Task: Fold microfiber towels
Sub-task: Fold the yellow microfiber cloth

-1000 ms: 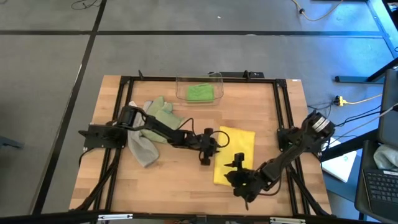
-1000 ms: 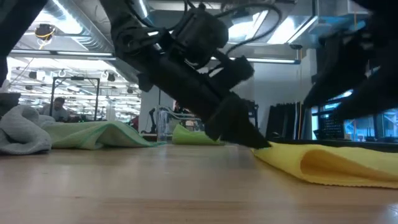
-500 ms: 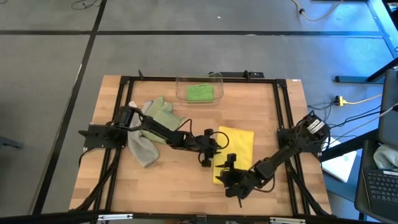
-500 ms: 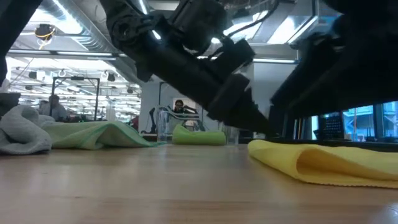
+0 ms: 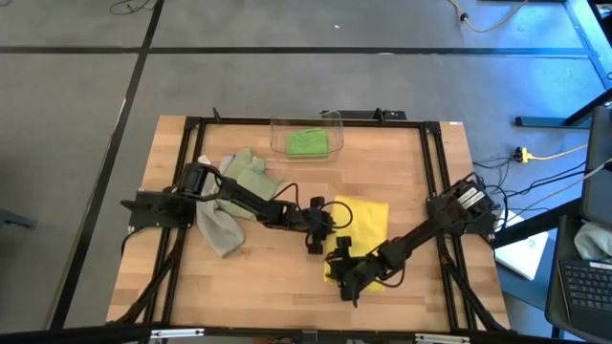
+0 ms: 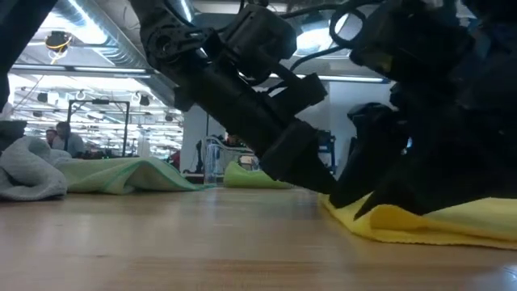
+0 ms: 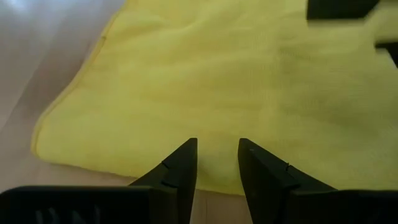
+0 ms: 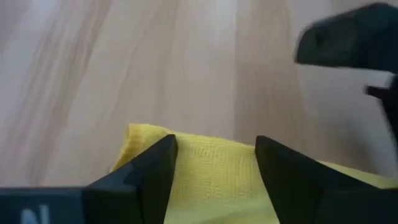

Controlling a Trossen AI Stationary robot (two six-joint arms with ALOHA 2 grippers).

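Arms both stretch low over the table (image 5: 277, 277) toward the yellow towel (image 5: 368, 222) lying right of centre. Left end effector (image 5: 323, 229) sits at the towel's left edge, fingers narrowly apart with nothing between. Right end effector (image 5: 342, 272) has fingers spread wide over the towel's edge by the front corner.

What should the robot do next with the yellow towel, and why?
Probably keep the right gripper open and finish straightening the yellow towel. Its open fingers sit over the towel's edge, beside the corner, while the left gripper, also open, rests at the towel's edge by the left side. Straightening comes before lifting to fold.
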